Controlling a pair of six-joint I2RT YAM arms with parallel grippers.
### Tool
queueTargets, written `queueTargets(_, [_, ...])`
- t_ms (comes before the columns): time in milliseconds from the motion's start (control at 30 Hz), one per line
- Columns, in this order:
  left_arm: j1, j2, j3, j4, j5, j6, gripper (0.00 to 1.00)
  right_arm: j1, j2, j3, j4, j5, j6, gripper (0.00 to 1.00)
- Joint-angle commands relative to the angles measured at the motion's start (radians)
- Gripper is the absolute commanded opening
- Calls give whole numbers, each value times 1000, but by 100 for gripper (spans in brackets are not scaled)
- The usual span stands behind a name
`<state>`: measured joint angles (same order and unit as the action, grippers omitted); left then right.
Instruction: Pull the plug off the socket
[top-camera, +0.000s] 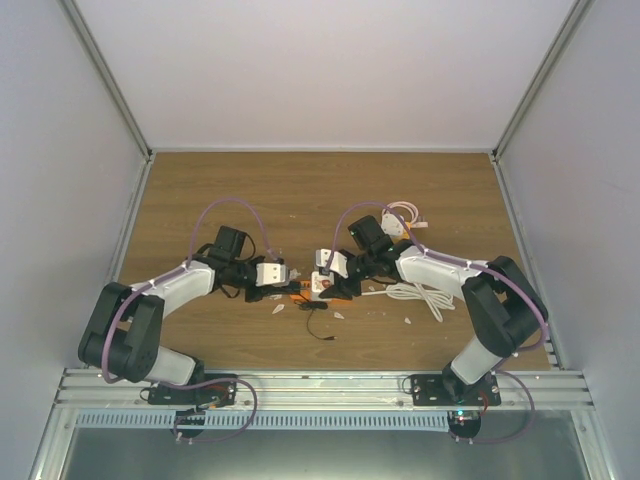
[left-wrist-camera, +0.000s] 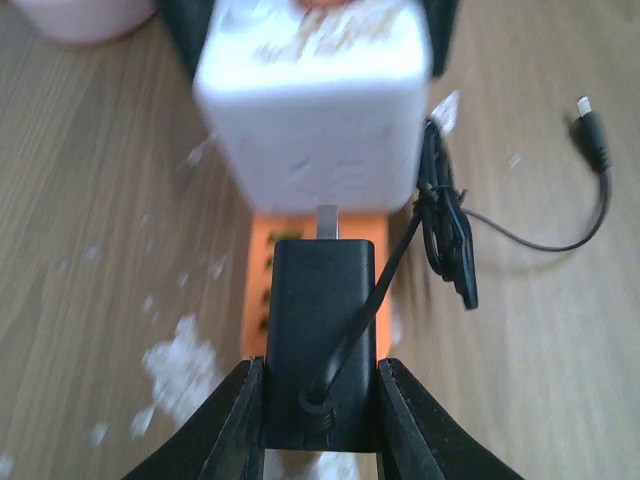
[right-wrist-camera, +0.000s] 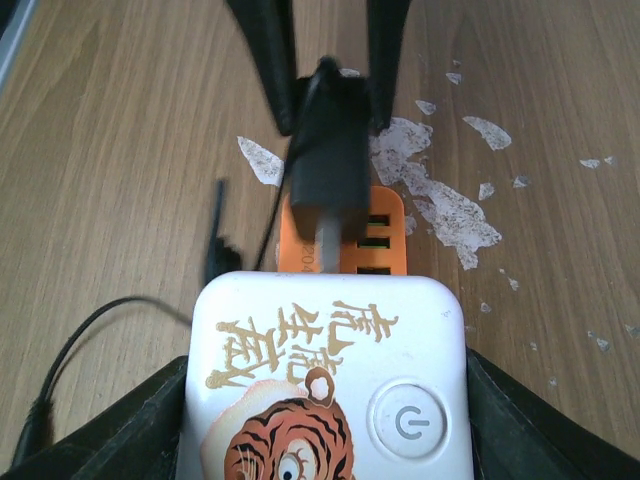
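Partway out of socket (left-wrist-camera: 310, 100), plug (left-wrist-camera: 318, 320)

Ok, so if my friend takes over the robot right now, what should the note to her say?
Left fingers: shut on the black plug, gripping its sides.
Right fingers: shut on the white socket, the cube with the tiger picture.
Where: both are between the two arms, mid wooden table.
Done: the plug is drawn partway out, and its metal prong shows bare.
Left: the prong's tip looks to be in the socket, so pull the two apart until it is free.
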<state>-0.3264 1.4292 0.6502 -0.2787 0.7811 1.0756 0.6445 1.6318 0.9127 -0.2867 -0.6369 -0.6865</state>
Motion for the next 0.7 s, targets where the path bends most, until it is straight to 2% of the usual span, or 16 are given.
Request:
queueTargets(0, [54,-24,-5,-61,-90,69,17,-17,48,-47,-179,115,8,10])
queueTargets(167, [99,-38,3,-108,-70,109,17,-17,50,-42,-182,110,11,9])
queueTargets(400, [245,-46,66,-192,7,147,17,-18,55,-37,-182,99,8,10])
queueTargets(667, [406,-34,185,-205,-37,183,17,-17,53,-31,-183,94,13,11])
